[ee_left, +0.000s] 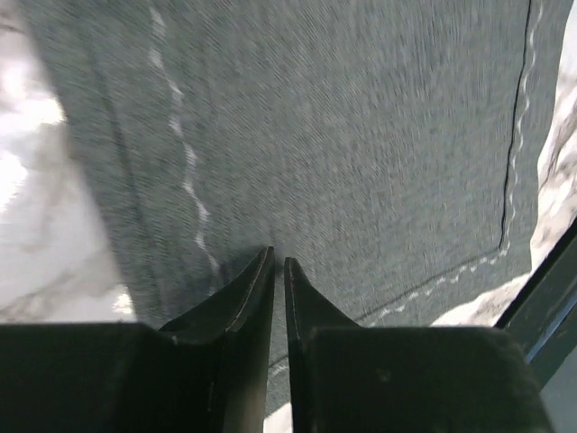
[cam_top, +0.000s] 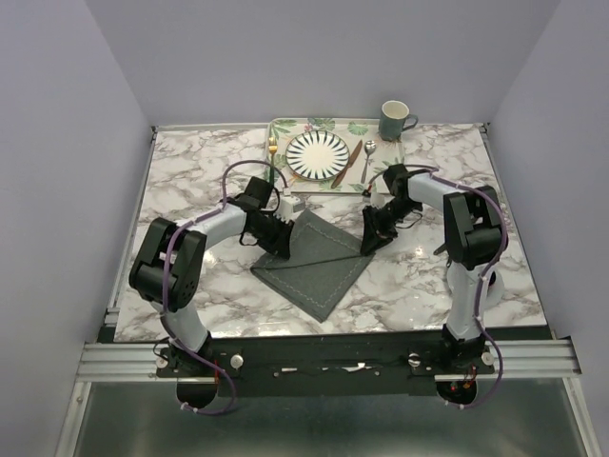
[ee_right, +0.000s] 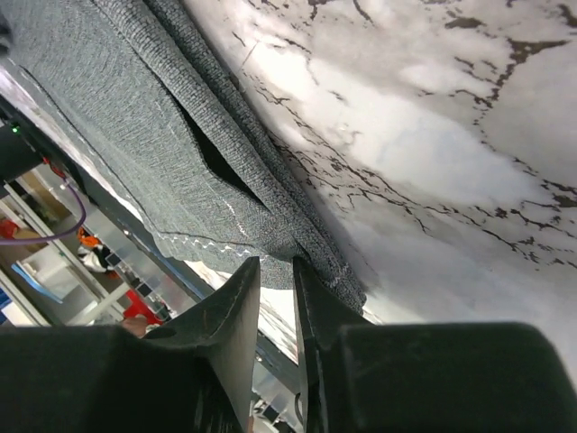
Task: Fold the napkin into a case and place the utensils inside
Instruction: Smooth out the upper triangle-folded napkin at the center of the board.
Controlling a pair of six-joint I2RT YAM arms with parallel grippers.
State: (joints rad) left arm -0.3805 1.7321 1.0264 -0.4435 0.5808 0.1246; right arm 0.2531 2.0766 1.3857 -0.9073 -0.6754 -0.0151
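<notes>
The dark grey napkin lies flat on the marble table as a diamond, folded into a pocket. My left gripper is down on its left corner. In the left wrist view the fingers are pinched nearly together on the napkin. My right gripper is at the right corner. Its jaws are partly open at the raised napkin edge. The utensils lie on the tray: fork, knife, spoon.
A leaf-patterned tray at the back holds a striped plate. A green mug stands at its right corner. Bare marble table lies to the left and right of the napkin. Grey walls enclose the table.
</notes>
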